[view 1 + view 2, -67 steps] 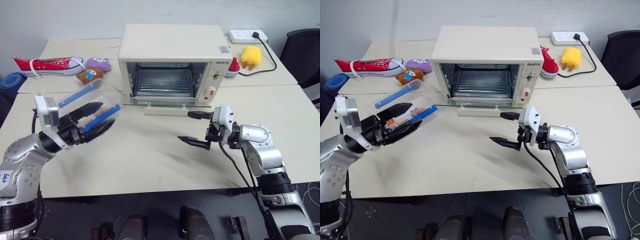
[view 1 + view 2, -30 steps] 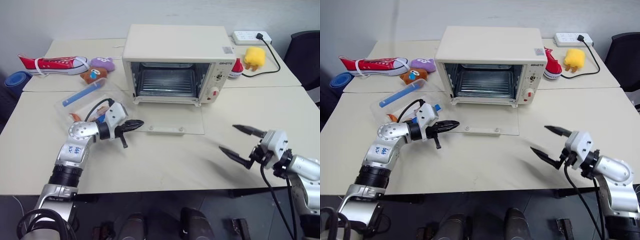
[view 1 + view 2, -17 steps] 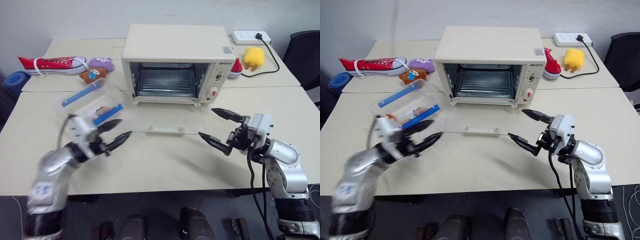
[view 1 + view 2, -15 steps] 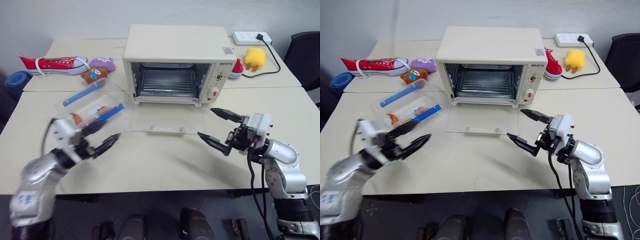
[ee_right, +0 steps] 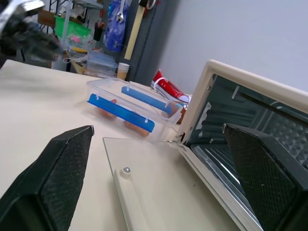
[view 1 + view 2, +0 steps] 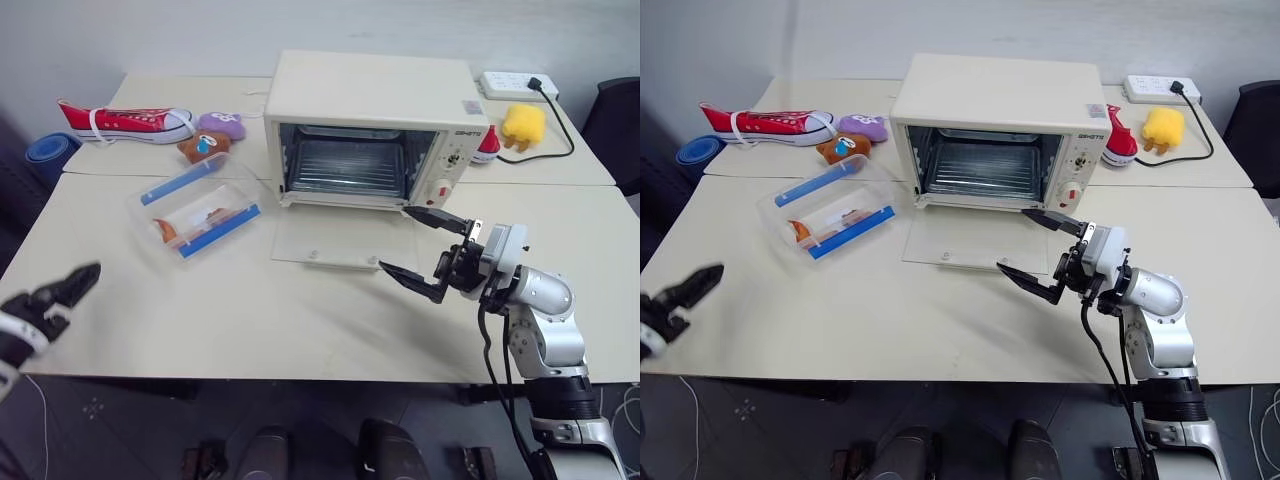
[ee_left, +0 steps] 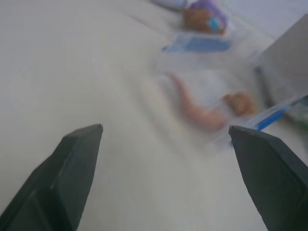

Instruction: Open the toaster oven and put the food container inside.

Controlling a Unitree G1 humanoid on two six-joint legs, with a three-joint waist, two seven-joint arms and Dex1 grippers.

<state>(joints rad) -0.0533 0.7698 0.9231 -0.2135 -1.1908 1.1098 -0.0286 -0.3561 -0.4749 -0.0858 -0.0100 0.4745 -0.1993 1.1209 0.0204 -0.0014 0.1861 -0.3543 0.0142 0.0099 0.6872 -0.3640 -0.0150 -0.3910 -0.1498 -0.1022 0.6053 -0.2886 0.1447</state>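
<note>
We find the cream-white boxy toaster oven (image 6: 372, 130) already open, yet the clear rectangular plastic food container (image 6: 199, 205) sits on the table at its nine o'clock, seemingly untouched by our wide-open, empty left gripper (image 6: 55, 296) and right gripper (image 6: 425, 252).

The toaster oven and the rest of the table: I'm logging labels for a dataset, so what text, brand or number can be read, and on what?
Toaster oven, small dark brand word at the top of its control panel: too small to read.
Sticker on the oven's top: too small to read.
Nothing else carries readable text.
</note>
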